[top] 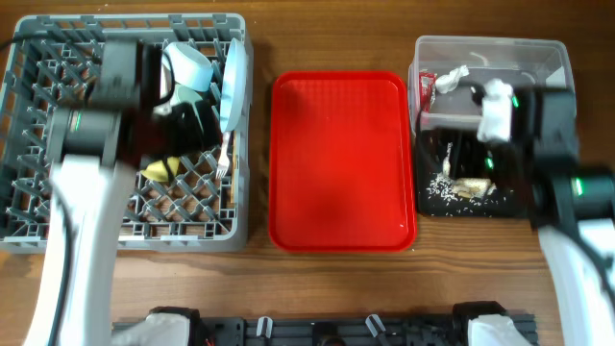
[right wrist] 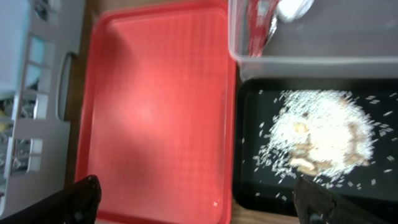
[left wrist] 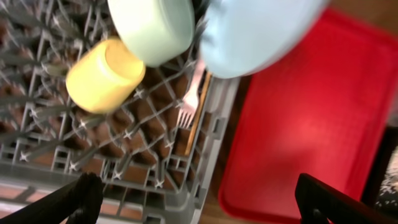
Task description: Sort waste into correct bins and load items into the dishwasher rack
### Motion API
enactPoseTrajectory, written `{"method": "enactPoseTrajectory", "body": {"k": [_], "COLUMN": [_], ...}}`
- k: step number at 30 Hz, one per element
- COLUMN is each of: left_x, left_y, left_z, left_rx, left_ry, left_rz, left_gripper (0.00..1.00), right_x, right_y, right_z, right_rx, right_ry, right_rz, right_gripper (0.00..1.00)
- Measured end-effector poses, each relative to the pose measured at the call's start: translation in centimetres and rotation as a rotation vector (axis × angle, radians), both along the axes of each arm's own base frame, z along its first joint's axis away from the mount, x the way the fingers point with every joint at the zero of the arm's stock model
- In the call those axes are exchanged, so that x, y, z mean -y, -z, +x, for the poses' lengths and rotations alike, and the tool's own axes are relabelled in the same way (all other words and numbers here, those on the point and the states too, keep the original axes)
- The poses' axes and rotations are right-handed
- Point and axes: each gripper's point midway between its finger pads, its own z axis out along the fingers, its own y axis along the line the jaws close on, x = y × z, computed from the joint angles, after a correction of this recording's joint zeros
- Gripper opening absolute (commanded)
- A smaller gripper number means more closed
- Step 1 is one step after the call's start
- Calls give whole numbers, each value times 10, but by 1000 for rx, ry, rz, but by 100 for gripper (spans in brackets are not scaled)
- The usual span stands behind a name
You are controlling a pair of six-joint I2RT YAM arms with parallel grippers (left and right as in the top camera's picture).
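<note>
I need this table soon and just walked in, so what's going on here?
Two robot arms are clearing up after a meal, and it looks nearly done. The dishwasher rack holds the light-blue plate, pale green bowl, yellow-green cup and white fork. The napkin and red wrapper lie in the clear tub, the rice scraps in the black tray. The left gripper hangs open above the rack, the right gripper open above the black tray; neither holds anything.
</note>
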Motion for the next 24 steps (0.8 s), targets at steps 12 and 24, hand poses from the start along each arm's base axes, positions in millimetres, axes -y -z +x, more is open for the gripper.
{"method": "enactPoseTrajectory", "body": {"k": [12,24], "left_x": [-14,-19], "left_y": [-13,-9], "left_z": [-93,-125], "left_rx": [489,541], "left_ry": [-11,-14], "left_rz": [-23,-27], "left_gripper": [100,100], "right_x": [24,30], "right_y": [-43,-39], "right_z": [-64,-68], "right_rx": [372,357], "right_ry": [84,105], "right_rz": [-64,-86], "right_gripper": [100,100]}}
